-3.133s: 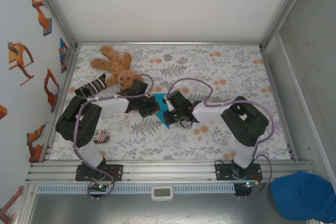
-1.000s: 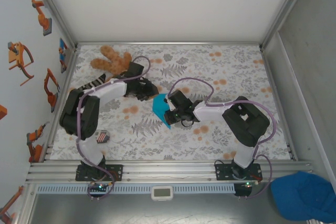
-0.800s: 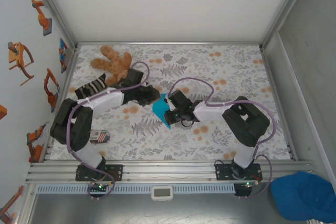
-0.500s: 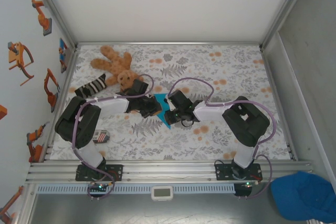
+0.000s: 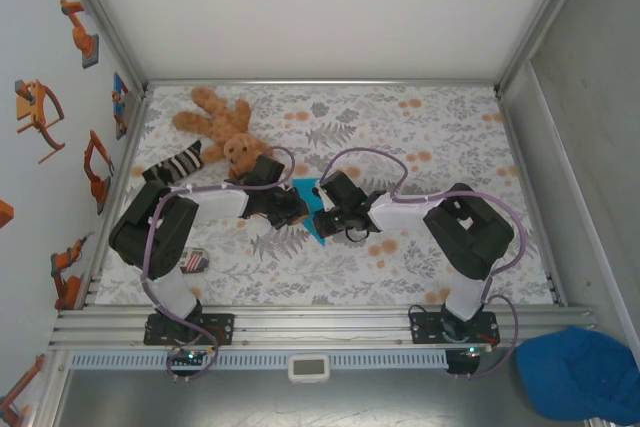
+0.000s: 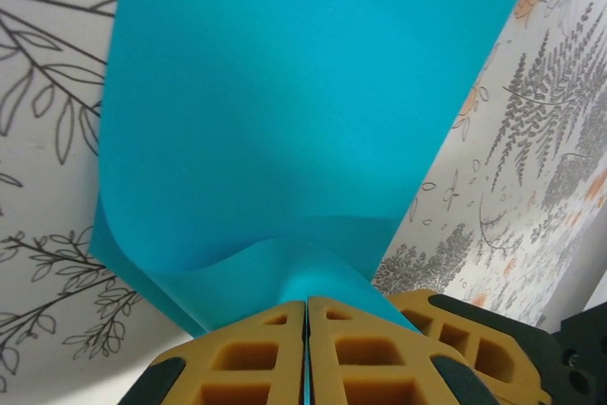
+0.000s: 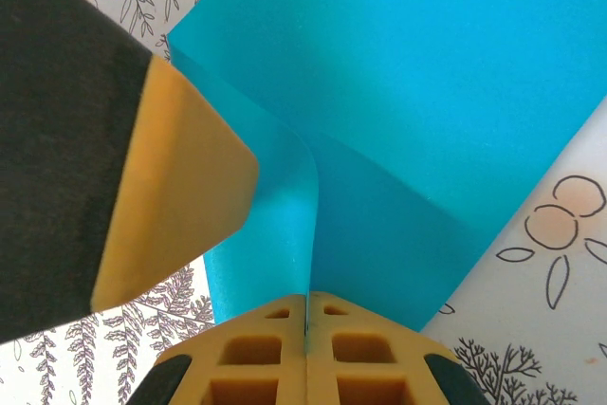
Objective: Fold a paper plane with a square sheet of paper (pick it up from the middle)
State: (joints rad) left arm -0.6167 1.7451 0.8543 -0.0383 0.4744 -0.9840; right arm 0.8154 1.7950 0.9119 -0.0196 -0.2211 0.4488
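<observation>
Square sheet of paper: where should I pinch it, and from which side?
Pinch the raised, curled edge of the square sheet of paper, coming in low along the table: the rest lies mostly flat, offering nothing to pinch. The left end effector and right end effector each sit shut on such an edge.

A floral tablecloth, grey leaves and orange blooms on white, covers the table. Behind stands a plain white wall. The left wall bears orange robot-arm stickers. A grey panel closes the right, and aluminium rails line the near edge.

1 paper, 1 bear, 1 sock
</observation>
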